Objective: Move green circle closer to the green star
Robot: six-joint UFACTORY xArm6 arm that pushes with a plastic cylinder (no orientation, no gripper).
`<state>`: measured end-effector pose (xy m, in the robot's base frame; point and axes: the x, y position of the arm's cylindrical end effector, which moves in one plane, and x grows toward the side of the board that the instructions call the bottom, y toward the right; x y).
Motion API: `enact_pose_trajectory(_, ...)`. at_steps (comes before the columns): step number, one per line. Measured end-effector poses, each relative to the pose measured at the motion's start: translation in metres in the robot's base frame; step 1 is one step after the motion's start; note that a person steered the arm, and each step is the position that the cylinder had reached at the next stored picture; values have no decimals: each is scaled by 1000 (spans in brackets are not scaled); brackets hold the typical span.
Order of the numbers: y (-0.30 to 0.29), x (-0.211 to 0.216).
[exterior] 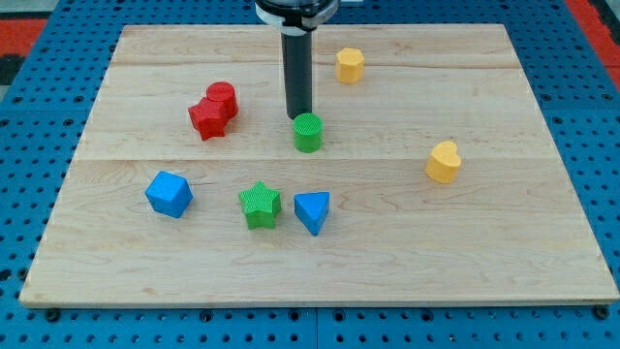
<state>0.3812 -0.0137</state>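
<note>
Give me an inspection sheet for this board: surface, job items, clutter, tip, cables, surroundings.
Surface: wooden board, flat, lying on a blue perforated base.
Job's things: green circle near the middle; green star toward the view's bottom-left of it, apart from it.
Clutter: two red blocks touching; yellow hexagon-like block; yellow heart; blue cube-like block; blue triangle just right of the star.
Grippers: no jaws; my tip sits at the circle's top side, at or very near contact.
Cables: nothing seen.
Surroundings: red area at the view's top-right corner.
</note>
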Motion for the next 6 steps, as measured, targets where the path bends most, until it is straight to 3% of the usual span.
enact_pose_trajectory(2,-3,77)
enact_pose_trajectory(4,28,32)
enact_pose_trajectory(5,65,73)
enact_pose_trajectory(6,34,84)
